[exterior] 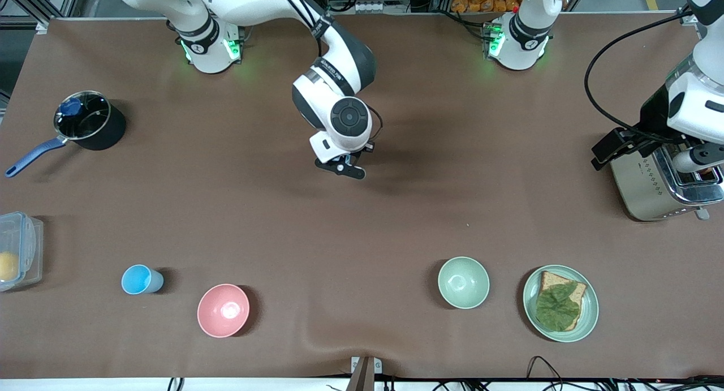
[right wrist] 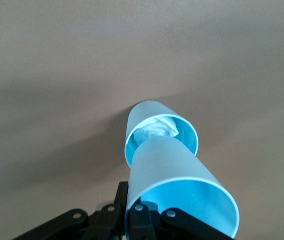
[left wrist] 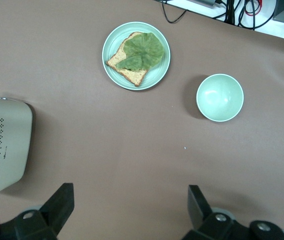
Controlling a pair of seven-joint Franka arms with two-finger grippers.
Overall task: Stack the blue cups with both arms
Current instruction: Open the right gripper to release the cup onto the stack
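My right gripper [right wrist: 130, 200] is shut on the rim of a pale blue cup [right wrist: 177, 170], one finger inside and one outside. That cup's base sits in the mouth of a second blue cup [right wrist: 147, 107] standing on the table, with something white crumpled inside it. In the front view my right gripper [exterior: 346, 169] is over the table's middle, and the wrist hides both cups. Another sky blue cup [exterior: 141, 279] stands near the pink bowl [exterior: 223, 310], toward the right arm's end. My left gripper [left wrist: 130, 200] is open and empty, waiting beside the toaster [exterior: 662, 181].
A black pot [exterior: 85, 122] with a blue handle and a clear lidded box [exterior: 17, 249] are at the right arm's end. A pale green bowl [exterior: 463, 282] and a plate [exterior: 588, 317] with bread and lettuce lie near the front edge.
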